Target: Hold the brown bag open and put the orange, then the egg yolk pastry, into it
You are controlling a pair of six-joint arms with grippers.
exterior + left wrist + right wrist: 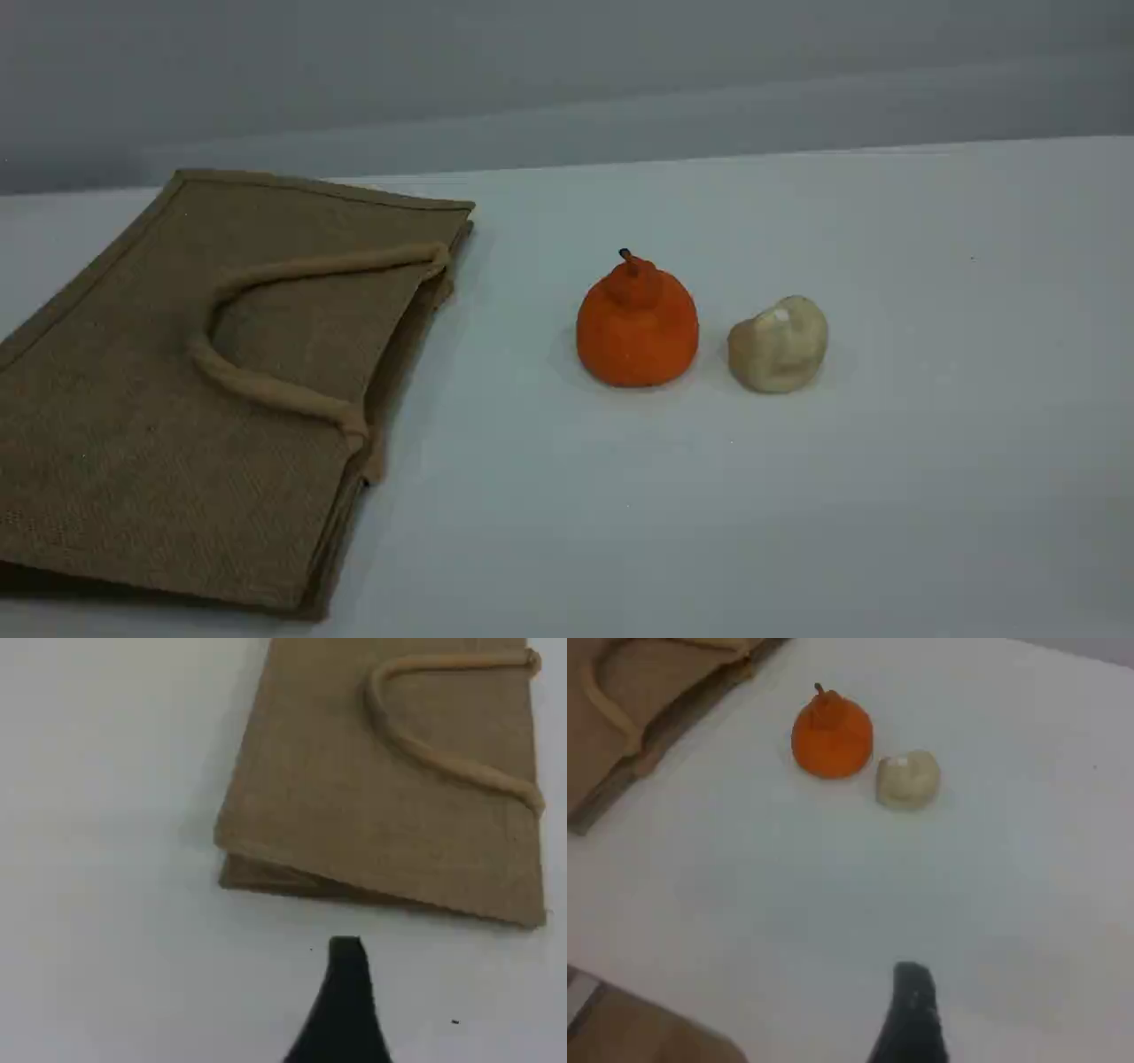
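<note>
Left gripper by flat woven brown bag, pale handle

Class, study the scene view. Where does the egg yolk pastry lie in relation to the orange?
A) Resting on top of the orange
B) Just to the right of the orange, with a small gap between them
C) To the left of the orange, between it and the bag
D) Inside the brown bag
B: the egg yolk pastry lies just right of the orange with a narrow gap between them, well clear of the flat brown bag.

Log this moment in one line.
brown bag: lying flat, shut | orange: on table | egg yolk pastry: on table beside orange, apart
</note>
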